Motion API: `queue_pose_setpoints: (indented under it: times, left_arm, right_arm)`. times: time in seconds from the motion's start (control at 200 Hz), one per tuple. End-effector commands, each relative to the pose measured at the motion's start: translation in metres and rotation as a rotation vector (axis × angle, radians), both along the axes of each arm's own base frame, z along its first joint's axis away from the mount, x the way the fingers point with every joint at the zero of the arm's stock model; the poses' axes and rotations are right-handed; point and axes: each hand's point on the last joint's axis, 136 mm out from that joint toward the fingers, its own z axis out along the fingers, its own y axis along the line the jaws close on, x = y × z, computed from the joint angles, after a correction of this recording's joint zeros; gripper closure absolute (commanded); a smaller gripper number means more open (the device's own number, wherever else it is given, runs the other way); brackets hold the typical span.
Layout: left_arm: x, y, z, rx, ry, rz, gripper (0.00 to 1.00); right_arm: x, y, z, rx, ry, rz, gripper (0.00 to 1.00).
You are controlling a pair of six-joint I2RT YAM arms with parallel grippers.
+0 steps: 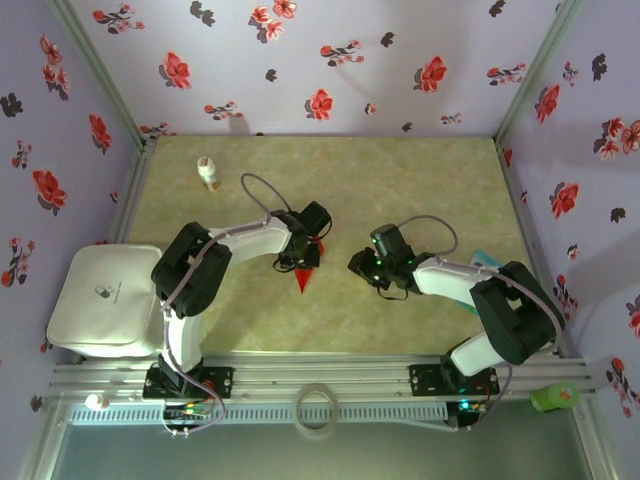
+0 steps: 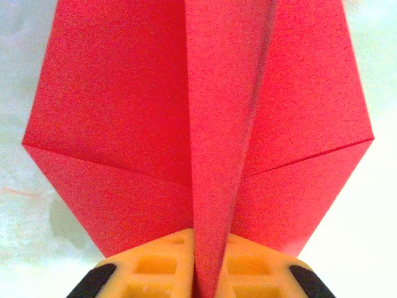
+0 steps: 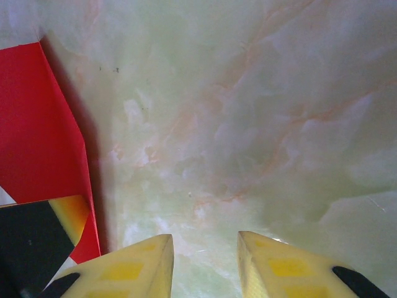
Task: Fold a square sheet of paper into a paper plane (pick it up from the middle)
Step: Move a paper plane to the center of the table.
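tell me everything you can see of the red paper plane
The paper plane is thin, plain bright red paper, unmarked, folded with a raised centre crease and two angled flaps spread either side. It is down at the marbled table between the arms, its point toward their bases. The left gripper pinches its centre ridge; the right gripper stands open beside it, not touching.

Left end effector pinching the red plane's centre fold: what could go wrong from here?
1. The left end effector holds the plane only by its thin centre fold; it could slip out or crumple.
2. The right end effector, open and empty, sits close beside the plane; moving in could bump the left one.
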Motion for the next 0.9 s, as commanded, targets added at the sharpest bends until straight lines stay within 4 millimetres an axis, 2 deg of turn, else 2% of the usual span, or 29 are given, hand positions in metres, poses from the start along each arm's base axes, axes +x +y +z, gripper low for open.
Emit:
queue_pose_setpoints:
  times: [0.0, 0.215, 0.37, 0.895]
  left_arm:
    - [-0.002, 0.007, -0.009, 0.049, 0.022, 0.013, 0.87]
    - [-0.002, 0.005, -0.018, 0.052, 0.034, 0.013, 0.82]
    - [0.001, -0.004, -0.021, 0.019, 0.043, 0.027, 0.78]
    - [0.020, -0.020, -0.019, 0.042, 0.010, 0.078, 0.70]
  right_arm:
    - [0.001, -0.002, -0.005, 0.001, 0.005, -0.013, 0.68]
    - [0.001, -0.003, -0.003, -0.007, -0.002, -0.007, 0.67]
    - [0.001, -0.007, 0.004, -0.032, -0.018, 0.001, 0.67]
    - [-0.004, -0.036, 0.032, -0.094, -0.083, -0.006, 0.65]
